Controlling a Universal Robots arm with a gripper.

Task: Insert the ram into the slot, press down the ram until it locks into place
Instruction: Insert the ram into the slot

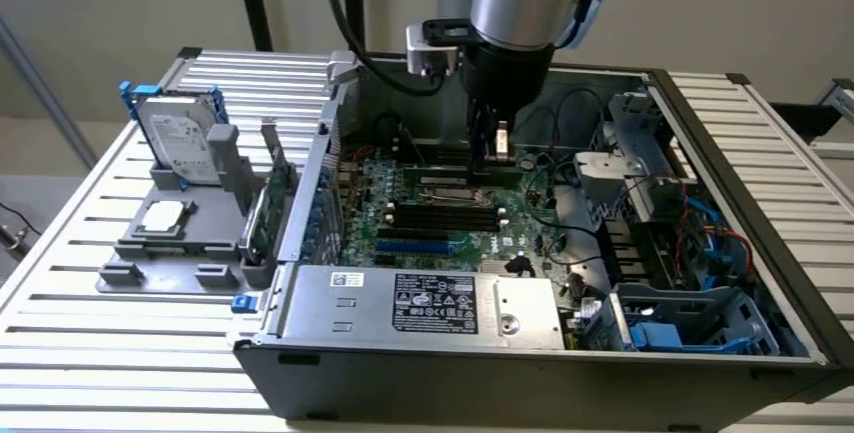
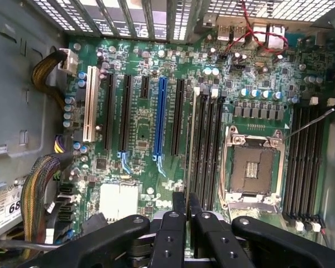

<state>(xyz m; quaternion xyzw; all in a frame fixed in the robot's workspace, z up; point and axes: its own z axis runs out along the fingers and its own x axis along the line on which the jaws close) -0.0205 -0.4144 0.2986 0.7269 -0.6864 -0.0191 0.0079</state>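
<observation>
"68" on a white label (image 2: 5, 205)

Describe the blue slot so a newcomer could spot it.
Inside the open grey metal computer case lies the green motherboard. Among its parallel slots, the long blue plastic slot stands alone in colour: its neighbours are black.

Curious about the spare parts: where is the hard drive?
In the exterior view the hard drive stands in a grey holder on the slatted table, at the exterior view's left, outside the open computer case.
</observation>
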